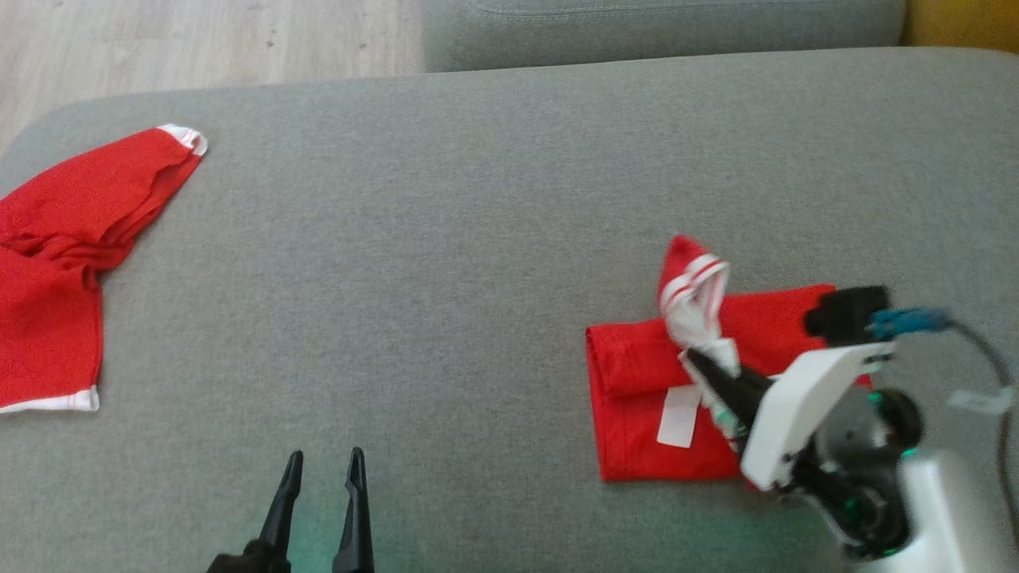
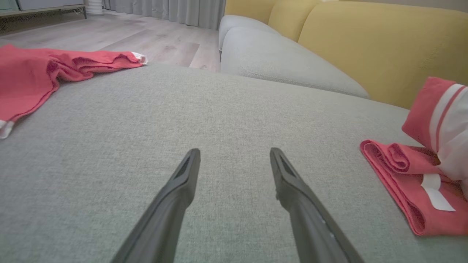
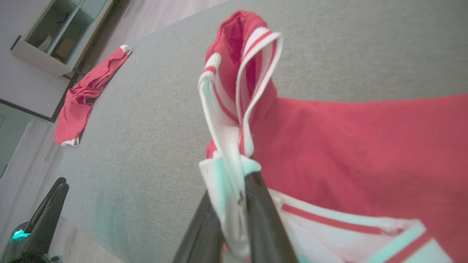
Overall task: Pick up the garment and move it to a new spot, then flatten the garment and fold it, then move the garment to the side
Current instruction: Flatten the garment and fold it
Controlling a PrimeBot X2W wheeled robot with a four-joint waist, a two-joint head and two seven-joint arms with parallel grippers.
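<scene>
The right end effector (image 1: pixel 699 360) is clamped on the white-striped band (image 1: pixel 696 290) of the folded red garment (image 1: pixel 637 382), which lies on the right of the grey sofa cushion (image 1: pixel 446 239). The left end effector (image 1: pixel 322 458) hovers with its jaws apart. A second red garment (image 1: pixel 56 263) lies far left.

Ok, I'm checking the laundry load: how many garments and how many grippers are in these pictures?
Red garments: 2 (folded garment, loose garment)
Grippers: 2 (left gripper, right gripper)
Total: 4
</scene>
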